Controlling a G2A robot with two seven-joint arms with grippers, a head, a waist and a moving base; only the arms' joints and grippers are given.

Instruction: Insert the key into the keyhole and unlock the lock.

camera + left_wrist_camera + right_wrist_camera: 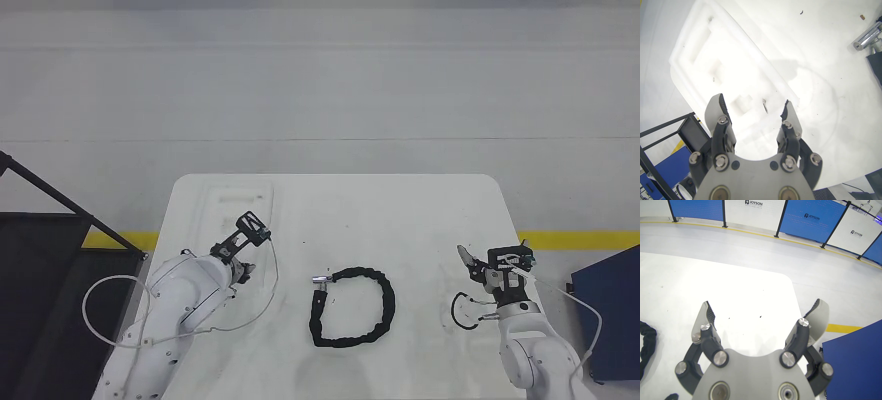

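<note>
A chain lock in a black fabric sleeve (352,307) lies curled at the table's middle, its silver lock cylinder (319,283) at the left end. In the left wrist view the cylinder (866,38) shows its keyhole end, off to one side. A small metal key (765,106) stands on edge in a white foam tray (696,47). My left gripper (755,103) is open just above it, with the key between the fingertips and apart from both. In the top view this gripper (254,228) is over the tray. My right gripper (762,306) is open and holds nothing, near the table's right edge (495,262).
The foam tray (228,198) has several cut-out pockets and sits at the table's far left. A black cable loop shows beside the right gripper. A blue panel (610,310) stands off the right edge and a black frame (50,200) off the left.
</note>
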